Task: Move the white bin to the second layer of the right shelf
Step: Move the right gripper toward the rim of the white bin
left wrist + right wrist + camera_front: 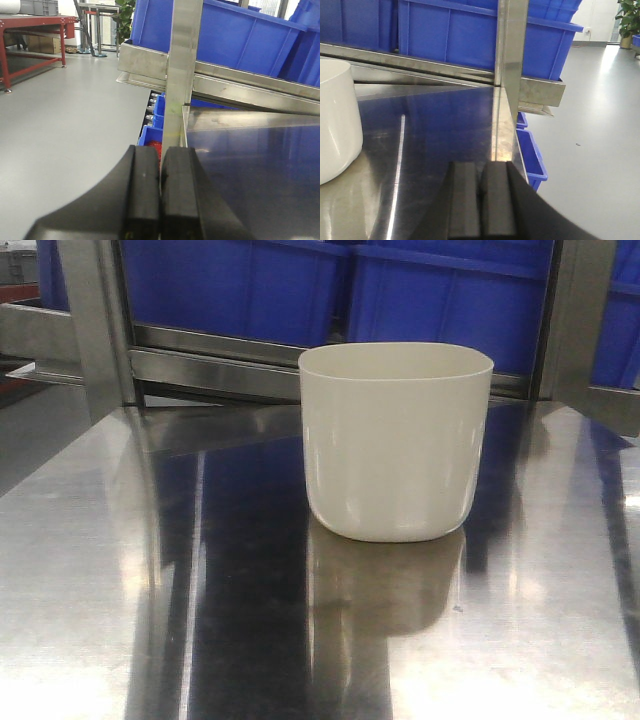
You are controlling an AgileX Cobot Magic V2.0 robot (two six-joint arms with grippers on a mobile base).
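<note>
The white bin (396, 440) stands upright on the shiny steel table (120, 570), a little right of centre, and looks empty. Its side also shows at the left edge of the right wrist view as the white bin (335, 125). My right gripper (480, 167) is shut with nothing in it, over the table's right part, well to the right of the bin. My left gripper (160, 150) is shut and empty at the table's left edge, facing a steel post (181, 70). Neither gripper touches the bin. The right shelf second layer is out of view.
Behind the table a steel rack rail (215, 365) carries large blue crates (430, 285). Upright steel posts (98, 325) stand at the table's back corners. Smaller blue crates (532, 155) sit below the table's right side. A red-framed bench (30, 40) stands across the grey floor.
</note>
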